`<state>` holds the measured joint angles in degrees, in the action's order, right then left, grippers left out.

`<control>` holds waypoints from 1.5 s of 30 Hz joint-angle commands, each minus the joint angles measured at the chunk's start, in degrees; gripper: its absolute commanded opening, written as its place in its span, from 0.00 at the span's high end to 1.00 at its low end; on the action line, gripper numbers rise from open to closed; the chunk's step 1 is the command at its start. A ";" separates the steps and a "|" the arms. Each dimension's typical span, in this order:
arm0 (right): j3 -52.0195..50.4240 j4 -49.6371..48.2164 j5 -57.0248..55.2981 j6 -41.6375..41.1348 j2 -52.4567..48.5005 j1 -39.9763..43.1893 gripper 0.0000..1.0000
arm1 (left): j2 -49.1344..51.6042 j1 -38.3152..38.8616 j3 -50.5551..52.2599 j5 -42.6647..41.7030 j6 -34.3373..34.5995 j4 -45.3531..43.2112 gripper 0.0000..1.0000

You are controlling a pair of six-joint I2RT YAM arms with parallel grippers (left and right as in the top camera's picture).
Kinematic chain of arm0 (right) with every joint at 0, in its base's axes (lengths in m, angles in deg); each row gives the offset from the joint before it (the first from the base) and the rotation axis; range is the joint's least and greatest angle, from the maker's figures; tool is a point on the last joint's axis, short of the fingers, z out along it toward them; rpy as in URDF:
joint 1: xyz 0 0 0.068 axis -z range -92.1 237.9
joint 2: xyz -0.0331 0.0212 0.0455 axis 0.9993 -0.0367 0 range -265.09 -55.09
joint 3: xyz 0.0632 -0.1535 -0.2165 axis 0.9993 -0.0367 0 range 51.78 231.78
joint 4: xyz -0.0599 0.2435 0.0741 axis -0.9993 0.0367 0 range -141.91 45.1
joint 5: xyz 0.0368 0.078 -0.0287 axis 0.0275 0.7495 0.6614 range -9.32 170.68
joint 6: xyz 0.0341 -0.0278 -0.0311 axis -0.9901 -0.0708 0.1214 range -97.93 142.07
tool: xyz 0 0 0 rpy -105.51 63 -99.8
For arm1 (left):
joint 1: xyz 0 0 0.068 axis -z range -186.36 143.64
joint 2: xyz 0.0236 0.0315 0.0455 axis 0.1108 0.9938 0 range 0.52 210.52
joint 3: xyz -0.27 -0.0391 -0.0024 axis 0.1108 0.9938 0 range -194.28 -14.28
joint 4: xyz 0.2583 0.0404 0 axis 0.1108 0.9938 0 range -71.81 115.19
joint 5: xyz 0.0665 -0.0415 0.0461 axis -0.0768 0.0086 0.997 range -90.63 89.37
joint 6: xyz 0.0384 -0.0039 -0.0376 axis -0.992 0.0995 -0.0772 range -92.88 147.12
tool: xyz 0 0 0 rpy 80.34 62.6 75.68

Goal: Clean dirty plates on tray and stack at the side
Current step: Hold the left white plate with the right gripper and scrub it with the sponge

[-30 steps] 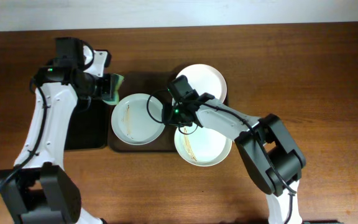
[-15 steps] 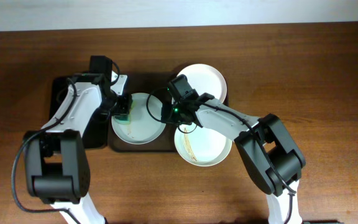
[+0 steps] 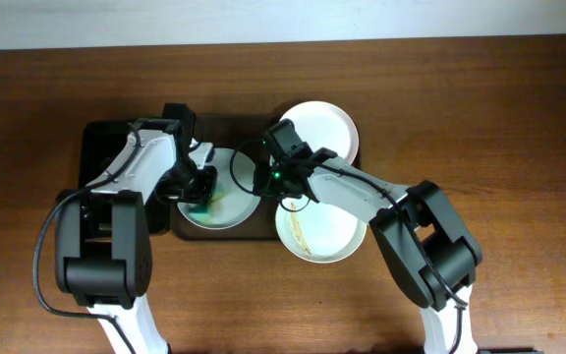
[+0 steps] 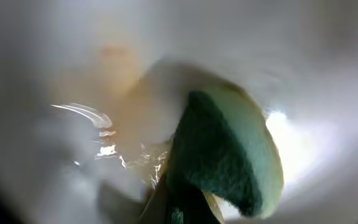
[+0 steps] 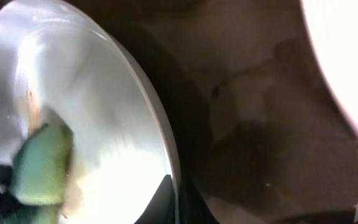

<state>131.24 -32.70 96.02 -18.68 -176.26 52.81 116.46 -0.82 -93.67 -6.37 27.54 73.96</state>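
Observation:
Three white plates show overhead. The left plate [image 3: 226, 197] lies on the dark brown tray [image 3: 259, 130]. My left gripper [image 3: 200, 195] is shut on a green sponge [image 3: 202, 205] and presses it on this plate's left half. In the left wrist view the sponge [image 4: 229, 155] lies on the plate [image 4: 55, 56] beside a yellowish-brown smear. My right gripper [image 3: 261, 182] is shut on this plate's right rim, which the right wrist view [image 5: 166, 155] shows between the fingers [image 5: 180, 202]. A second plate [image 3: 324, 128] lies at the tray's back right. A third streaked plate [image 3: 320, 234] overhangs the tray's front.
A smaller glossy black tray [image 3: 116, 197] lies left of the brown tray, under my left arm. Bare wooden table [image 3: 499, 147] spreads to the right and front. The table's far edge runs along the top.
My left gripper carried the sponge from over the black tray onto the left plate and slid it towards the front. The right gripper has stayed on the plate's rim.

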 commanded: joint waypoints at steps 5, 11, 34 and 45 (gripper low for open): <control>0.74 0.00 -0.57 -0.24 -0.94 -0.13 0.96 | 1.49 -0.55 0.83 11.13 7.89 -21.90 1.00; 0.74 0.00 -0.52 -0.24 -0.94 -0.09 0.96 | 1.49 -0.28 0.83 -20.37 -11.58 -9.97 0.99; 0.74 0.04 -0.50 -0.22 -0.94 -0.11 0.96 | 1.49 -0.33 0.83 10.95 4.00 -0.13 0.99; 0.76 1.62 -2.80 0.44 1.66 -0.09 0.96 | -0.74 1.33 -11.45 9.79 14.97 -4.24 1.00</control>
<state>131.50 -32.31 95.71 -19.40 -176.12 52.61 116.83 0.65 -96.53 6.92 41.58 65.89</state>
